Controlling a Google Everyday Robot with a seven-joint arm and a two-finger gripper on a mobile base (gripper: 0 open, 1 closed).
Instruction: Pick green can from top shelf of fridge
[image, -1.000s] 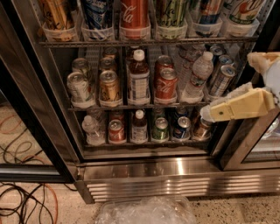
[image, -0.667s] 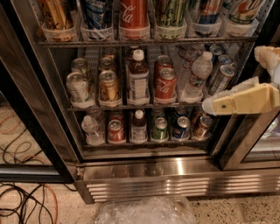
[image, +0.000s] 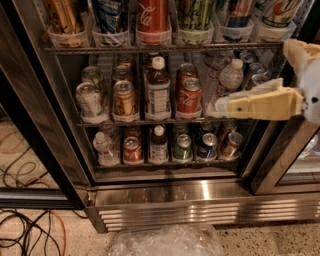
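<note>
Tangled black and orange cables (image: 27, 235) lay on the speckled floor at the far left, beside the large stainless-steel fridge (image: 200, 197) with its dark door frame and ribbed steel base panel. Its grey wire top shelf (image: 100, 49) carried a row of whitish translucent plastic tubs along the front edge, each with a can standing upright in it. From the left came a gold and orange can (image: 62, 15), a blue and white can (image: 107, 14), a red cola can (image: 152, 14), and then the tall, slim, pale green and white green can (image: 192, 12) with dark leafy markings, fourth in the row, its top out of view. Right of it stood a blue and red can (image: 237, 10) and a white can with red-and-green lettering (image: 277, 10). On the rack below, a clear plastic water bottle (image: 231, 77) stood right of two red cans. The cream-coloured end effector (image: 220, 107) reached in from the right at that middle level, its tip just beside the bottle, below and to the right of the green can and apart from it. It was spread wide open.
</note>
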